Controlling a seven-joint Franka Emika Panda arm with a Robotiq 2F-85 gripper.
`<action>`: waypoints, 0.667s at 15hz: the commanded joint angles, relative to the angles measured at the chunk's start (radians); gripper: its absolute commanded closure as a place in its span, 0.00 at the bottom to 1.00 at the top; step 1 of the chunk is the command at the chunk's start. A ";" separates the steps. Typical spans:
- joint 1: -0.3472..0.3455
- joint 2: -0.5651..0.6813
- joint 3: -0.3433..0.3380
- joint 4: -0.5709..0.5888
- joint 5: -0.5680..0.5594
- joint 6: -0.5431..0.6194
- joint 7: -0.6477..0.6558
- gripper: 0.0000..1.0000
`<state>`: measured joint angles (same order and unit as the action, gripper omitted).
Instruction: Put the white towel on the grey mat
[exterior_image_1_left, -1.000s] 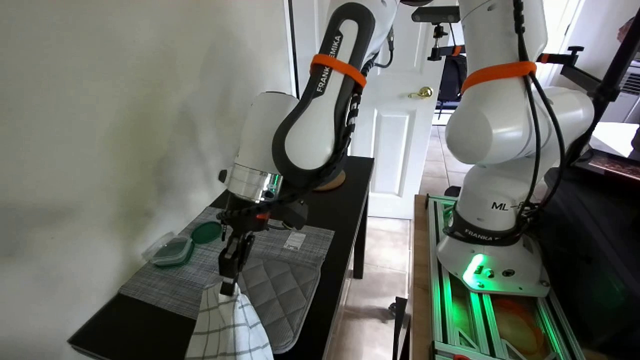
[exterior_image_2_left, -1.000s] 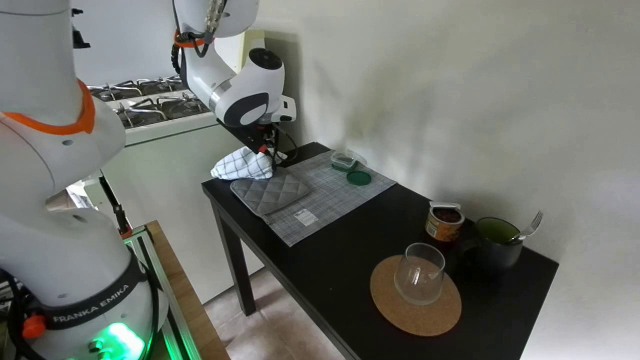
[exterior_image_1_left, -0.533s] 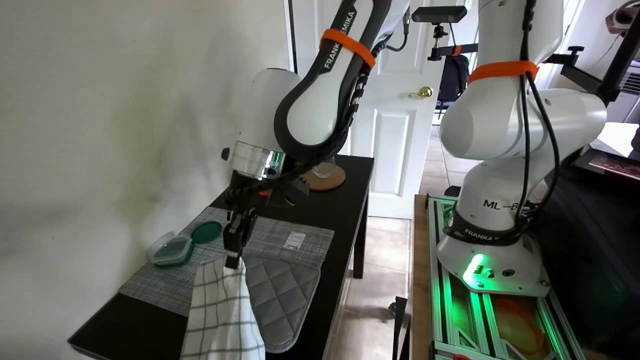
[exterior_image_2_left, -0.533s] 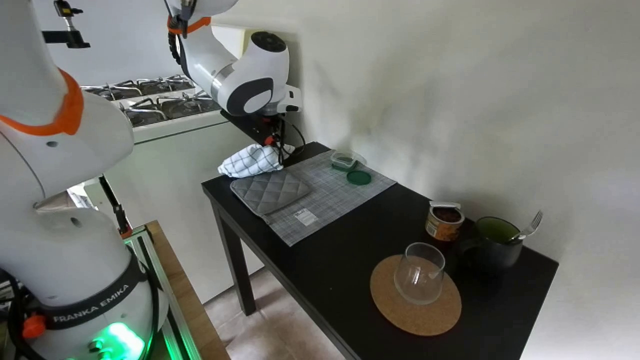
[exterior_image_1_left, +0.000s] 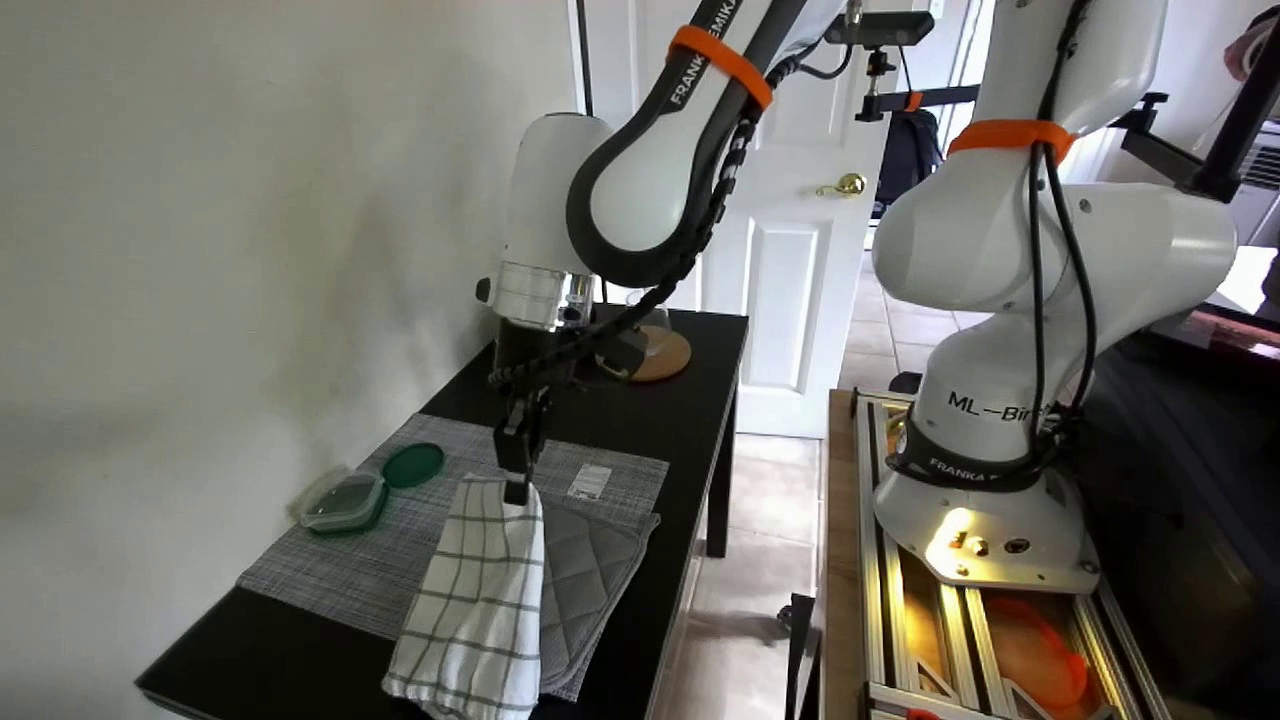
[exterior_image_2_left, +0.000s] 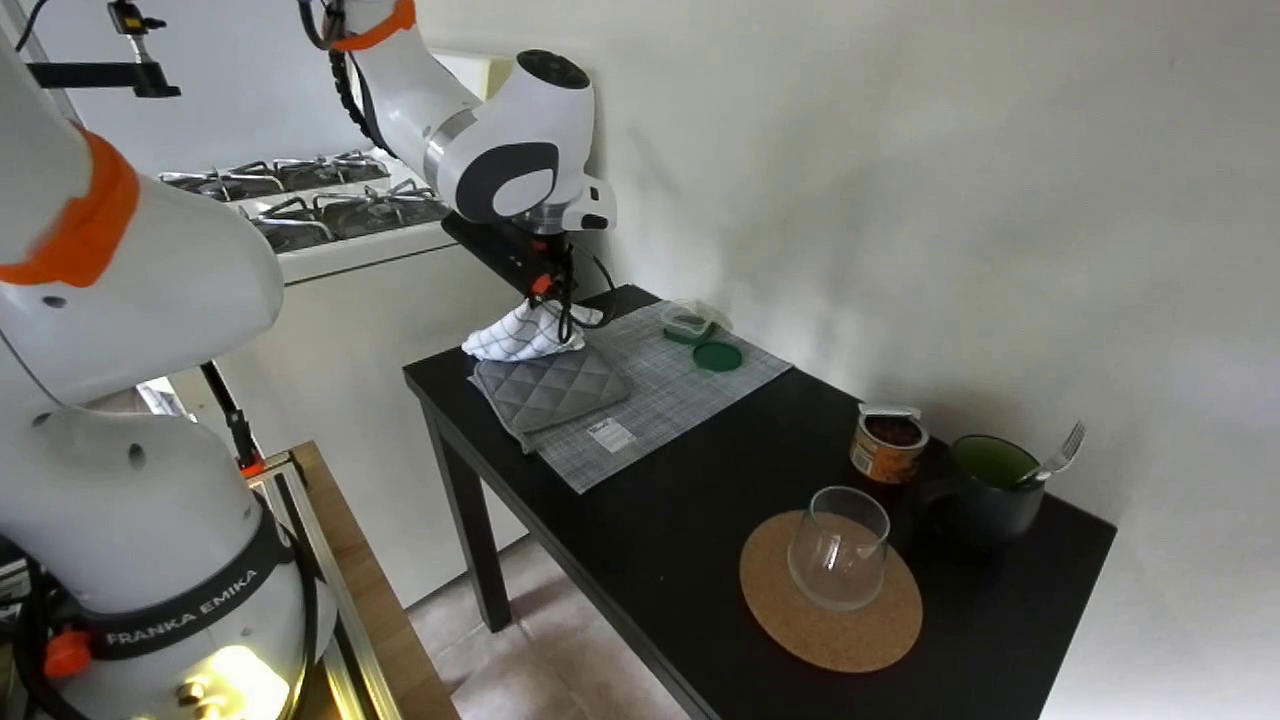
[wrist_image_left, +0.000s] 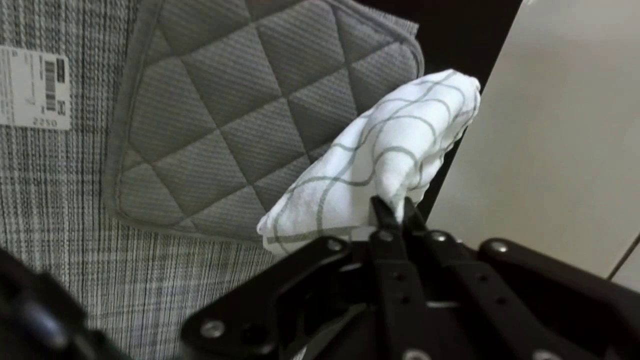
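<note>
My gripper (exterior_image_1_left: 517, 492) is shut on the white towel (exterior_image_1_left: 480, 610), pinching one end; the rest hangs down. The towel has a thin dark grid pattern and also shows in an exterior view (exterior_image_2_left: 525, 332). In the wrist view the fingertips (wrist_image_left: 396, 215) grip a fold of the towel (wrist_image_left: 350, 175). The grey quilted mat (exterior_image_1_left: 588, 570) lies beside and partly behind the towel. The towel covers one edge of the quilted mat (wrist_image_left: 240, 120) in the wrist view. I cannot tell how much of the towel rests on it. The quilted mat lies on a grey woven mat (exterior_image_2_left: 670, 385) bearing a white label (exterior_image_2_left: 611, 434).
A clear green-based container (exterior_image_1_left: 343, 500) and green lid (exterior_image_1_left: 413, 464) sit on the woven mat near the wall. At the table's far end are a cork round (exterior_image_2_left: 830, 640), glass (exterior_image_2_left: 840, 545), open can (exterior_image_2_left: 888, 443) and mug with fork (exterior_image_2_left: 990, 490). A stove (exterior_image_2_left: 300, 210) stands behind.
My gripper has carried the towel away from the table's stove end, toward the table's middle. The quilted mat has shifted slightly the same way. The robot base light went from green to yellow-white.
</note>
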<state>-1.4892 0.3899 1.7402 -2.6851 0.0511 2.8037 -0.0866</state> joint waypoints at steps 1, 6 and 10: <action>-0.130 -0.020 0.118 -0.015 -0.043 -0.186 0.033 0.83; -0.272 -0.047 0.236 -0.015 -0.110 -0.226 0.131 0.40; -0.318 0.026 0.309 -0.019 -0.111 -0.076 0.178 0.11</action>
<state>-1.7715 0.3720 1.9885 -2.6914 -0.0524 2.6220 0.0373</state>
